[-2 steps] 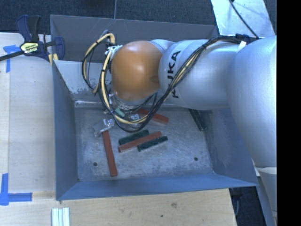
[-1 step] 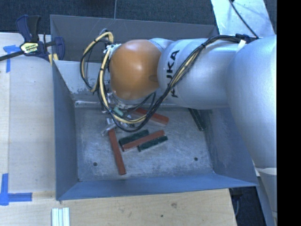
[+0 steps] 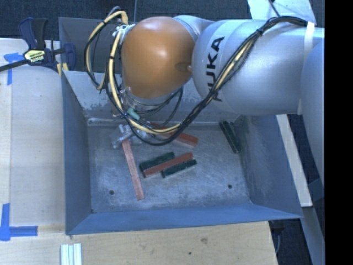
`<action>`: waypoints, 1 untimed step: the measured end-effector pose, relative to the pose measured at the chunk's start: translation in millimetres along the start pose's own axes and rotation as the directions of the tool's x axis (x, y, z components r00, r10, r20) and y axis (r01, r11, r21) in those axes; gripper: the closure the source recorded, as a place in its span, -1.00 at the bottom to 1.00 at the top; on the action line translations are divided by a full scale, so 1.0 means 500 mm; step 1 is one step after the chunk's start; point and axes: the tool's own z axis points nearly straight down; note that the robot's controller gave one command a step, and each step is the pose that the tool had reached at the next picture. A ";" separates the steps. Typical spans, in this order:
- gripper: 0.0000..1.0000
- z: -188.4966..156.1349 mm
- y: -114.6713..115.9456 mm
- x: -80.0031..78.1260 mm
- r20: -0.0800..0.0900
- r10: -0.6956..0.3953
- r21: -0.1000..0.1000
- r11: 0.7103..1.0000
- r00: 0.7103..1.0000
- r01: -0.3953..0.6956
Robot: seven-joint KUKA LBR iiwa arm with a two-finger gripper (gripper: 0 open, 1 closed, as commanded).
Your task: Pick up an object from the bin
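Gripper (image 3: 122, 132) upper left in grey metal bin (image 3: 77, 164), state can't tell; probably over long thin reddish-brown stick (image 3: 133, 170); straddle its width.

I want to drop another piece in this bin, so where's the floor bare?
Bare floor lies front right, between the green-and-brown sticks and the right wall, and front left, beside the long brown strip. Crowded at the back under the claw.

claw (image 3: 120, 137) low, back-left of bin (image 3: 77, 164) | seemingly touching brown strip (image 3: 133, 171) (its top end)
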 end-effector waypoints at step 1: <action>1.00 -0.235 0.019 -0.031 -0.001 -0.067 0.001 0.998 0.998 0.067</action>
